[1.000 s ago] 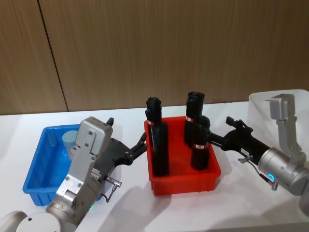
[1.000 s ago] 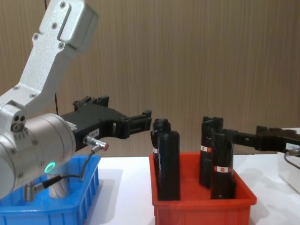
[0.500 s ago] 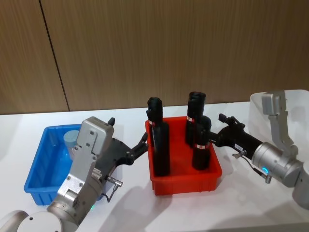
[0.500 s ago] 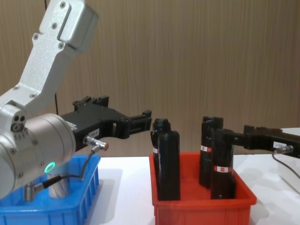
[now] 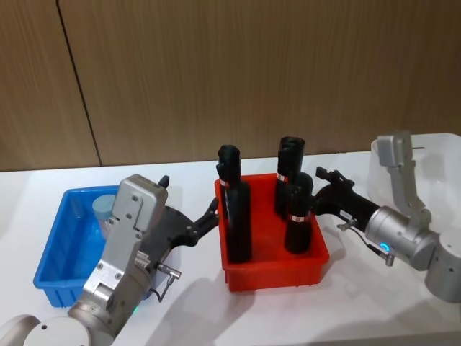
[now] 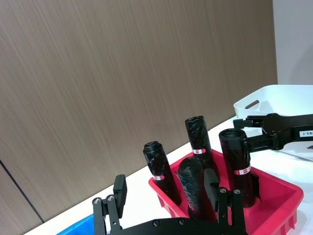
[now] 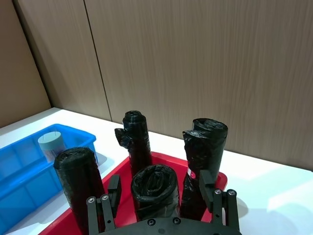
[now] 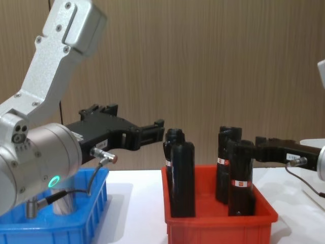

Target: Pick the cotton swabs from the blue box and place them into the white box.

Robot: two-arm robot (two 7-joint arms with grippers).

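A cotton swabs jar (image 5: 106, 208) with a grey-blue lid stands at the back of the blue box (image 5: 61, 249) on the left; it also shows as the jar (image 7: 52, 145) in the right wrist view. My left gripper (image 5: 211, 215) hovers open between the blue box and the red bin, with its fingers (image 6: 120, 186) spread and nothing held. Over the red bin's right side, my right gripper (image 5: 320, 189) is open and empty beside a black bottle. The white box (image 5: 432, 155) stands at the far right.
A red bin (image 5: 274, 268) with several tall black bottles (image 5: 238, 216) stands in the middle, between the blue and white boxes. The bottles rise to the height of both grippers. A wooden wall runs behind the white table.
My right gripper has moved left from the white box side to the red bin's right edge, close to a black bottle. The left arm has stayed still.
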